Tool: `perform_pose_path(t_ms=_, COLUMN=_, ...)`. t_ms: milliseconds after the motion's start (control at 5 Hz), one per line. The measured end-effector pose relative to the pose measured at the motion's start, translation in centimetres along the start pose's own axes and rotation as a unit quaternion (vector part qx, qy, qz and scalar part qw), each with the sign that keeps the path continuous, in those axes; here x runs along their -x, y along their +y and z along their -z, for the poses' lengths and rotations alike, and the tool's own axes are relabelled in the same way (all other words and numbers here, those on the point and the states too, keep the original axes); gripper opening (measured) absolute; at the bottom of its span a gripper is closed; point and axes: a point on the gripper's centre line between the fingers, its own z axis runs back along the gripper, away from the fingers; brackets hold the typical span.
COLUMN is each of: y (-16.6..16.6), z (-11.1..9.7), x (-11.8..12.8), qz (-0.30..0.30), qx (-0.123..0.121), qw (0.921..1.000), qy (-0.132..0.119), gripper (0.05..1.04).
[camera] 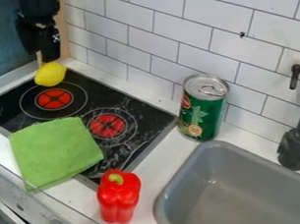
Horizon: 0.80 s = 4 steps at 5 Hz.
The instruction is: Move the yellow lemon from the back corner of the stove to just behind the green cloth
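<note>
One black gripper (46, 58) hangs at the upper left, its lower end right at the lemon (50, 74); whether it is spread, pressed together or pinching the fruit, I cannot tell. The lemon is at the back left corner of the cooktop (7, 105), so its handling looks unfinished; what is done or left beyond that isn't clear. Rightward, a green cloth (55, 151) lies across the cooktop's front edge, then a red bell pepper (118, 200) and an upright green food can (203, 113) on the counter, beside the gray sink (238, 190).
</note>
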Motion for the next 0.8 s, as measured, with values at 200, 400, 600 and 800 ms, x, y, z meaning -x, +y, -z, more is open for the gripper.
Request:
perform_pose_path(t_ms=200, y=0.9, z=-0.2, x=-0.1, qz=-0.008, qx=-0.03, qw=0.9995, qy=0.006, gripper=1.008)
perform_pose_path(t_ms=400, y=1.4, z=1.1, x=-0.3, qz=-0.007, qx=-0.046, qw=0.9986, qy=0.026, gripper=1.007)
perform_pose_path(t_ms=600, y=1.5, z=2.1, x=-0.4, qz=-0.009, qx=-0.048, qw=0.9982, qy=0.034, gripper=1.007)
perform_pose_path(t_ms=800, y=1.2, z=3.5, x=-0.6, qz=-0.002, qx=-0.042, qw=0.9981, qy=0.046, gripper=1.007)
